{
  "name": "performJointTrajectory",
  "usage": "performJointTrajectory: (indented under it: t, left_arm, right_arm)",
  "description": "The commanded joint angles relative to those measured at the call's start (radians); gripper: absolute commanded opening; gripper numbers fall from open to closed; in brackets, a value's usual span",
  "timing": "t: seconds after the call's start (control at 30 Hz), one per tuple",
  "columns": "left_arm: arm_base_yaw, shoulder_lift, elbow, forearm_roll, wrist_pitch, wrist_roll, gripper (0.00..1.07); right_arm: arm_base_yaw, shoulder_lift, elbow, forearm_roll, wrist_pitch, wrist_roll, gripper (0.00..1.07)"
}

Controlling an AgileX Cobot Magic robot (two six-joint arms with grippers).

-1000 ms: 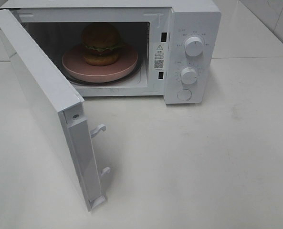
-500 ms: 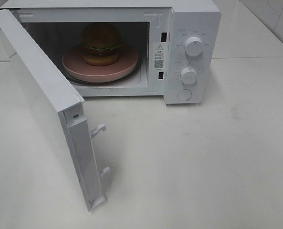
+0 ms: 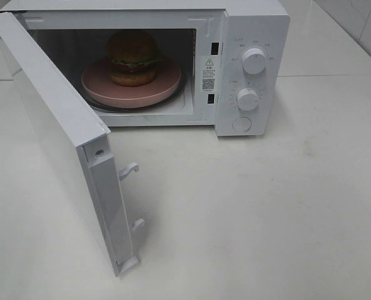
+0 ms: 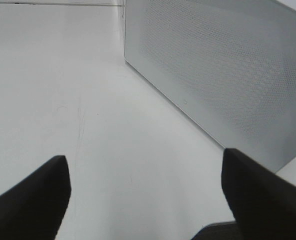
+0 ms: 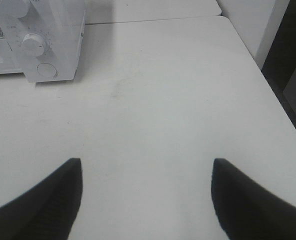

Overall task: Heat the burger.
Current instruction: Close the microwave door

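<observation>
Burger (image 3: 132,57) is seated on pink plate (image 3: 97,89) inside microwave (image 3: 276,75), centred for heating. Door (image 3: 47,106) is swung open; closing it is judged the next step. Left fingers (image 4: 33,210) are spread wide, empty, beside the door's outer face. Right fingers (image 5: 48,215) are spread wide, empty, over the surface (image 3: 266,206).
</observation>
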Motion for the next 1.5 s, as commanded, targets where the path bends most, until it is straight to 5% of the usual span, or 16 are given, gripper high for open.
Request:
performJointTrajectory:
  t: [0.03, 1.5]
  left_arm:
    - [-0.004, 0.001, 0.003, 0.000, 0.002, 0.001, 0.78]
    - [-0.004, 0.003, -0.031, -0.022, -0.042, 0.000, 0.76]
  right_arm:
    - [-0.007, -0.029, 0.004, -0.003, -0.004, -0.008, 0.71]
    - [-0.007, -0.029, 0.004, -0.003, -0.005, -0.006, 0.71]
